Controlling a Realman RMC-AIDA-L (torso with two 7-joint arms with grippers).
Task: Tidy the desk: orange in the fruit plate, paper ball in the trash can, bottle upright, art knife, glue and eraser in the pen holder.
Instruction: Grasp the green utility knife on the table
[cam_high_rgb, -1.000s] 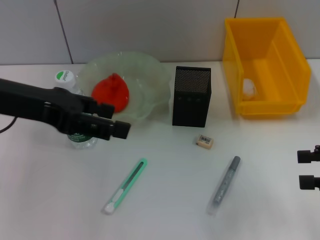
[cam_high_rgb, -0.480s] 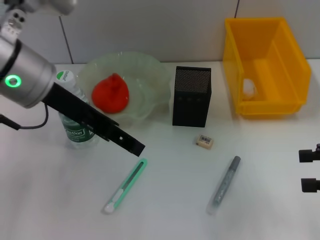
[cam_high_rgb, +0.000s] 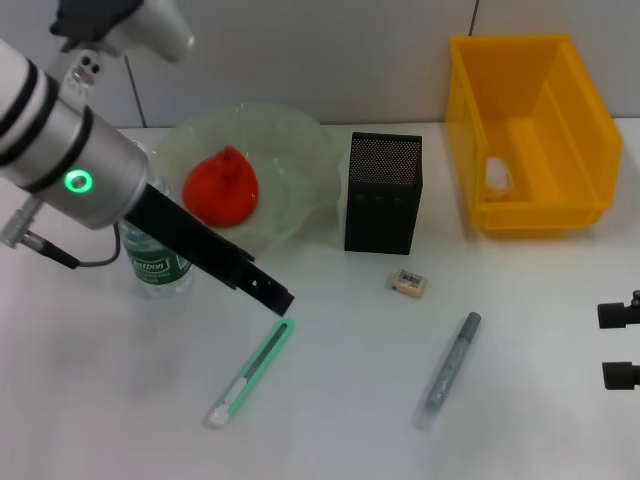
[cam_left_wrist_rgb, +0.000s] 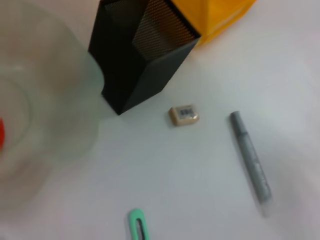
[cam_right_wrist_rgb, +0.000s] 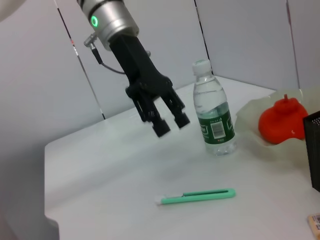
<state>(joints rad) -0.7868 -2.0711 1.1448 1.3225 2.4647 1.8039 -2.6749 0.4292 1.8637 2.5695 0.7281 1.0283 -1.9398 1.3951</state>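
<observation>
Left gripper, fingers apart, hangs seemingly above the art knife.

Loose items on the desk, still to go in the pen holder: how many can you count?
3: the art knife below the left gripper, the eraser before the pen holder, the glue farther right.

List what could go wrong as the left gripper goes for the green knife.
1. The left gripper hangs open above the table with the upright bottle close beside its arm; a sideways swing might topple it.
2. The art knife lies flat and slim on the table, so the fingers may scrape the surface or push it away instead of closing on it.
</observation>
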